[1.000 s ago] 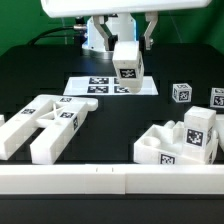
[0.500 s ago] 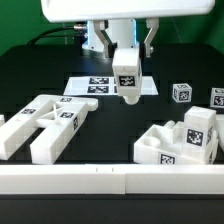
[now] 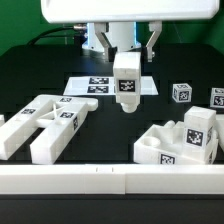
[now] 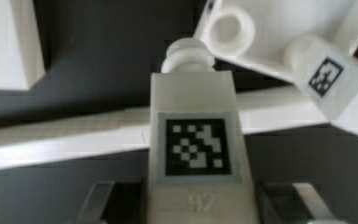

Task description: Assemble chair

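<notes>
My gripper (image 3: 128, 48) hangs over the middle of the table, shut on a white bar (image 3: 126, 82) of the chair that carries a square tag. The bar points down and ends above the black table, close to the marker board (image 3: 95, 86). In the wrist view the bar (image 4: 197, 120) fills the centre, its round peg end pointing away, and my gripper (image 4: 197, 205) clamps it from both sides. A slotted chair panel (image 3: 50, 120) lies at the exterior view's left. A blocky cluster of chair pieces (image 3: 180, 140) sits at the exterior view's right.
Two small tagged cubes (image 3: 181, 93) (image 3: 218, 97) stand at the back on the exterior view's right. A long white rail (image 3: 110, 180) runs along the front edge. Beyond the held bar, the wrist view shows white pieces (image 4: 247, 30) and a long white bar (image 4: 69, 140).
The held bar has come down and toward the front of the table, swinging from a tilt to nearly upright. The grip has not changed.
</notes>
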{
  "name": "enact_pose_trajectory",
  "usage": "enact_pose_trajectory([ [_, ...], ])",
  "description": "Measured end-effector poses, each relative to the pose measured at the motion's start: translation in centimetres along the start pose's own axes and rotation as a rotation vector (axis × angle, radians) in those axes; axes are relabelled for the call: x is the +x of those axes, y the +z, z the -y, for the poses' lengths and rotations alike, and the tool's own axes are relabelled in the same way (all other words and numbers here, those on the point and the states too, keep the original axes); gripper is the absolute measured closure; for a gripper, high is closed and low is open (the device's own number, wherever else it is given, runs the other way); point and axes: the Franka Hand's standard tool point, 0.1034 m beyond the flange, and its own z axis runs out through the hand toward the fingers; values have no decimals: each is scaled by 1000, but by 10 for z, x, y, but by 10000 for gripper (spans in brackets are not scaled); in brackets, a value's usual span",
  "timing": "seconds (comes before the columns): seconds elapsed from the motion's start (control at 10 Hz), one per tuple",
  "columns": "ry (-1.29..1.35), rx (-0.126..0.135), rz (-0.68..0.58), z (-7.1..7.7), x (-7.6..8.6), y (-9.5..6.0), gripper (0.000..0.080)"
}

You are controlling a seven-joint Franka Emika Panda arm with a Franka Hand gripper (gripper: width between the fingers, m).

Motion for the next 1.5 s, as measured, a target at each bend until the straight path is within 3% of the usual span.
enact_pose_trajectory([
  [0.3,50,16,-209,16,-4,4,511],
  [0.4,32,8,-242,14,-4,6,511],
  [0.6,31,8,-238,15,-5,8,511],
  [1.1,-3,9,-211,35,-30,26,511],
  [1.5,-4,8,-215,35,-30,26,511],
])
